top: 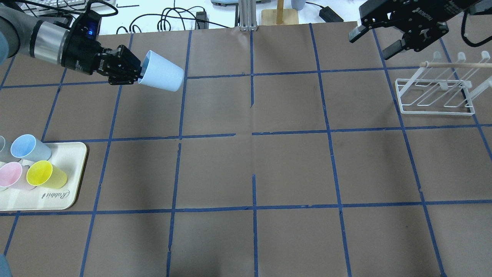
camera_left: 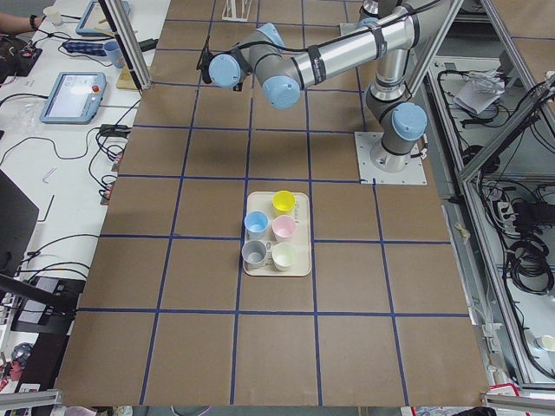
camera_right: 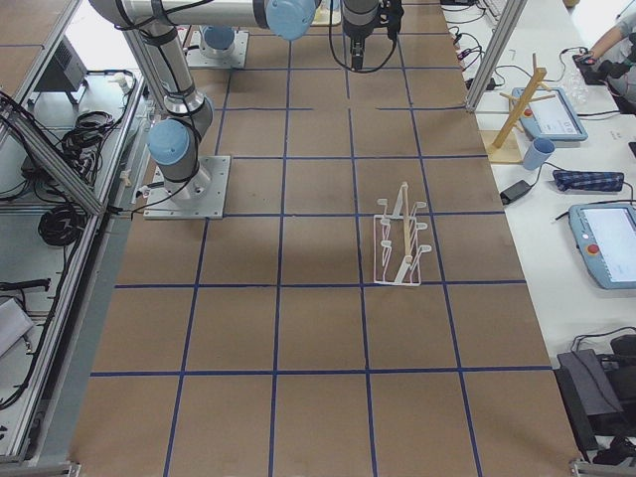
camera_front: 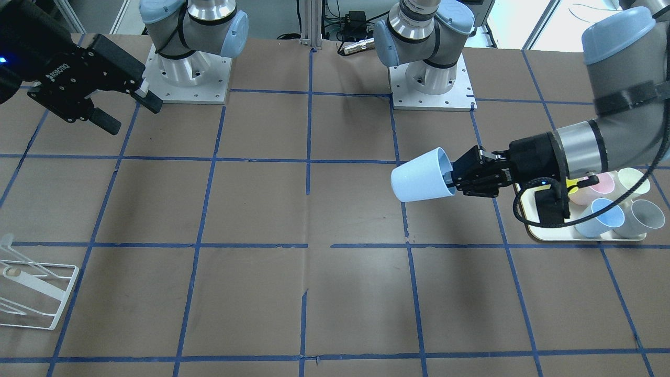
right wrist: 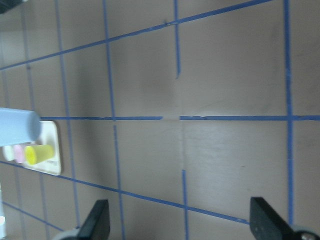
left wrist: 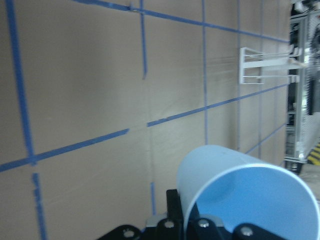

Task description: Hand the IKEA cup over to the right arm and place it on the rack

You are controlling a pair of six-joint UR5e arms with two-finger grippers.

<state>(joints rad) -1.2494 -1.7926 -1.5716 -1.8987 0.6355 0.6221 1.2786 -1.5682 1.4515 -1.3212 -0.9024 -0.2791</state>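
My left gripper is shut on the rim of a pale light-blue IKEA cup. It holds the cup on its side above the table, with the base pointing toward the table's middle. The cup also shows in the front view and in the left wrist view. My right gripper is open and empty. It hangs high near the white wire rack, which has a pale wooden bar. In the front view the right gripper is at the upper left, well above the rack.
A cream tray at my left front holds several cups. Among them are a second light-blue cup, a yellow cup and a pink cup. Blue tape lines grid the brown table. The arm bases stand at my edge of the table.
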